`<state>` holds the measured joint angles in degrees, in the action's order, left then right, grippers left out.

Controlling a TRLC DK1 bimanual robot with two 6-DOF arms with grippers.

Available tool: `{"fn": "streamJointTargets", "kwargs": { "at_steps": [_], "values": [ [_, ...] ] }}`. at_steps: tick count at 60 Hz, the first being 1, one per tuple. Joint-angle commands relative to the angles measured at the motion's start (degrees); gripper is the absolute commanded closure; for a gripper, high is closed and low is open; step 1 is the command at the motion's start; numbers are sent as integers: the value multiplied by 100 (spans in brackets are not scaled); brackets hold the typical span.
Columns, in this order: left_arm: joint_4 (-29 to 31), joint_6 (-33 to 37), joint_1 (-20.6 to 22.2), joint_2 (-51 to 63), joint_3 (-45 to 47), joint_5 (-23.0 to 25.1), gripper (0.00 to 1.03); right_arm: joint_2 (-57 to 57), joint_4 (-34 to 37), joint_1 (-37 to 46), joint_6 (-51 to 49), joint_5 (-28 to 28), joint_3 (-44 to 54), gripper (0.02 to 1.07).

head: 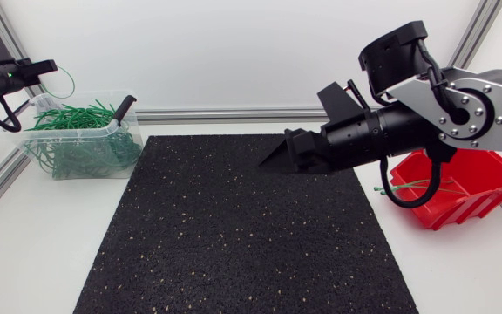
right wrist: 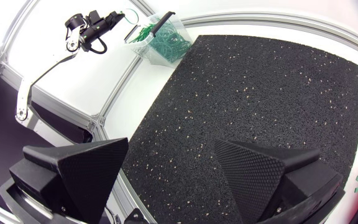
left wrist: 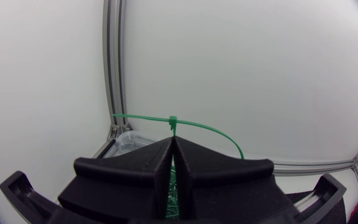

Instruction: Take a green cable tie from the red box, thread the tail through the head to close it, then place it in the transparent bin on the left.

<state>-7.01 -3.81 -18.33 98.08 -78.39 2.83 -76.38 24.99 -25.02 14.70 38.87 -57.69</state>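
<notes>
Upper left, left claw (head: pixel 50 64) clenches the light, springy green plastic cable tie (left wrist: pixel 173 120) beside its head; right claw (right wrist: pixel 171 144) released.

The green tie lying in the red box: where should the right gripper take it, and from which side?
Probably on the strap of the green tie, near the end that pokes past the red box rim toward the mat. Come from above with the open right gripper, closing across the thin strap.
</notes>
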Motion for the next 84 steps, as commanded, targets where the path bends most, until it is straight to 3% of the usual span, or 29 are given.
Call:
{"fn": "streamJointTargets", "kwargs": {
  "at_steps": [1, 5, 10, 14, 15, 34, 52, 62, 84],
  "values": [
    [252, 267, -13, 449, -344, -283, 92, 150, -47, -30, -99, -82, 232, 5],
    [472, 399, 22, 677, -405, -459, 78, 211, -47, -3, -99, -82, 311, 5],
    [736, 636, 128, 800, -361, -784, 33, 308, -38, 67, -116, -99, 399, 5],
    [718, 645, 154, 730, -291, -986, 6, 405, -38, 172, -152, -108, 452, 5],
    [718, 636, 163, 677, -282, -1030, 3, 448, -38, 208, -160, -134, 461, 5],
    [753, 592, 497, -1002, 887, -1021, 4, 1090, 32, 1034, -547, -495, 619, 5],
    [709, 461, 1059, -2452, 2091, -995, 4, 1635, -47, 1772, -1224, -1382, 1049, 5],
    [630, 461, 1270, -3102, 2706, -977, 4, 2321, -460, 1974, -1487, -1989, 1629, 5],
    [604, 461, 1631, -4702, 4060, -837, 4, 3621, -873, 2809, -1690, -2411, 2552, 5]
  ]
}}
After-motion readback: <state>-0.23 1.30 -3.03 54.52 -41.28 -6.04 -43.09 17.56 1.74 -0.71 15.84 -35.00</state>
